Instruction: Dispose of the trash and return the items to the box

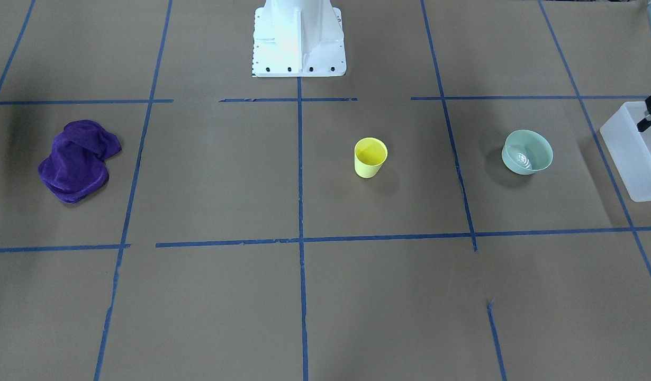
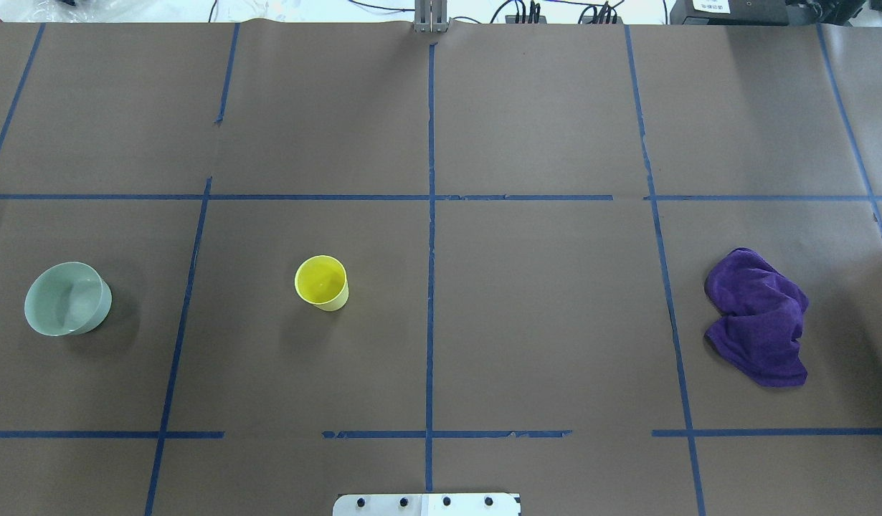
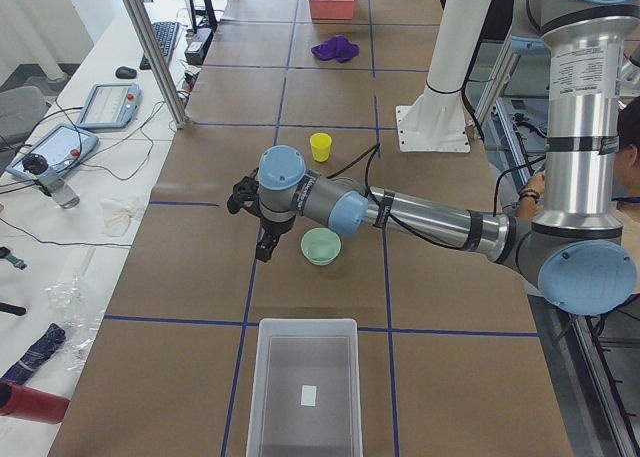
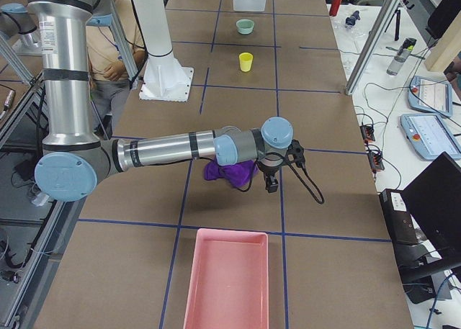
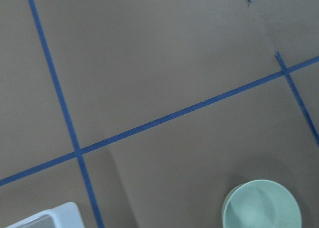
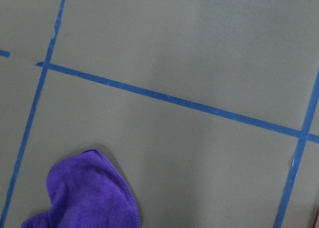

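Bowl (image 3: 321,245) pickup pending: left tool (image 3: 258,227), opening I cannot tell, hovers at its nine o'clock, side view; next, centre over rim.

Bright, even light falls from above. The brown desk (image 2: 541,322) looks flat and matte. Faint, soft-edged shadows lie beside the yellow cup (image 1: 370,157), the mint bowl (image 1: 527,152) and the purple cloth (image 1: 77,160). The white robot base (image 1: 298,37) is overexposed. Both wrist views are slightly soft.
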